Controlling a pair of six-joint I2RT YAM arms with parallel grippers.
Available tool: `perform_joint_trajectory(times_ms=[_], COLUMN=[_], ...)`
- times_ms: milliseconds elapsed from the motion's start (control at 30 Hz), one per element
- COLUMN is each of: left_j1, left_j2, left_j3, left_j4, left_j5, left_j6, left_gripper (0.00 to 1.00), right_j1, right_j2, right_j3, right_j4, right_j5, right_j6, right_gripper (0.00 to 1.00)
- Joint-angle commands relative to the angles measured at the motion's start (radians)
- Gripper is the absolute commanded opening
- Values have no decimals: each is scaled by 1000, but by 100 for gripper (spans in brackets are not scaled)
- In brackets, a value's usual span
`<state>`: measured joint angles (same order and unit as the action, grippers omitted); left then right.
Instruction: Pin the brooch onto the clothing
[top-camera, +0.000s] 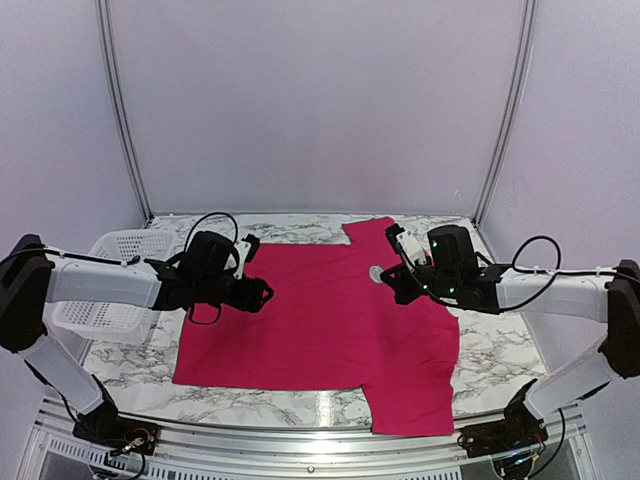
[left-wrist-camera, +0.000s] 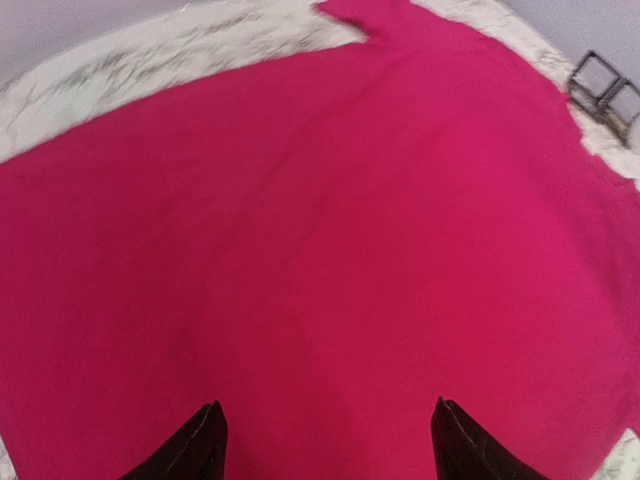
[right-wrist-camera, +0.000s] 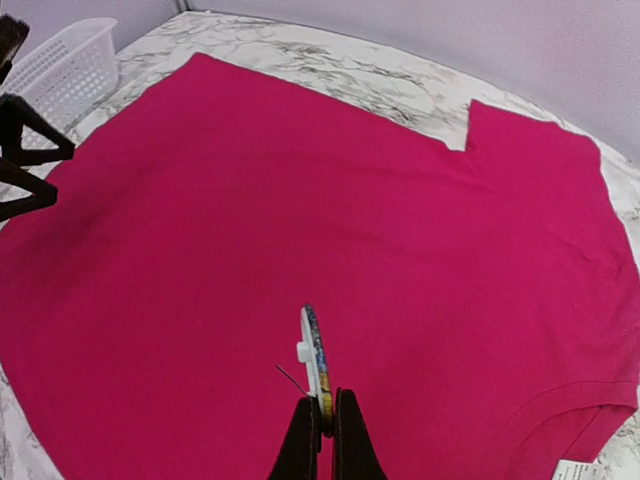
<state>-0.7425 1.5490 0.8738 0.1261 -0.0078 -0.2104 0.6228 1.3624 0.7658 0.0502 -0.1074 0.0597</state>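
I'm pinching the brooch (right-wrist-camera: 315, 355) edge-on in the right gripper (right-wrist-camera: 322, 408) above the T-shirt (top-camera: 310, 330), which is lying flat on the table (top-camera: 495, 350). The left gripper (left-wrist-camera: 327, 405) is hovering over it, fingers spread.

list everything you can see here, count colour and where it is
T-shirt: one, crimson-pink, spread flat across the middle of the table
neck label: one, white, at the shirt's edge on the right arm's side
brooch: one, round, pale with a coloured rim, seen edge-on in the right wrist view, held over the shirt
basket: one, white plastic, at the left end of the table beside the shirt
table: one, white-and-grey marble, under everything
left gripper: one, black, open, over the shirt's left part
right gripper: one, black, shut on the brooch, over the shirt's right part
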Motion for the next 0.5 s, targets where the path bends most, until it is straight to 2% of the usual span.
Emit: perform_joint_trajectory(times_ms=[0, 100, 300, 467], left_j1=[49, 45, -2, -4], left_j2=[35, 79, 268, 403], left_j3=[-74, -36, 202, 326], left_j4=[32, 55, 22, -36], left_j5=[-77, -21, 106, 106], left_j6=[-99, -29, 147, 125], left_gripper=[70, 68, 68, 67], right_j1=[-84, -129, -162, -165], right_j2=[61, 120, 235, 297], right_j3=[-1, 12, 88, 108], right_j4=[145, 176, 146, 141], right_j5=[2, -22, 17, 38], right_j6=[33, -3, -83, -87], right_gripper=[0, 0, 0, 0])
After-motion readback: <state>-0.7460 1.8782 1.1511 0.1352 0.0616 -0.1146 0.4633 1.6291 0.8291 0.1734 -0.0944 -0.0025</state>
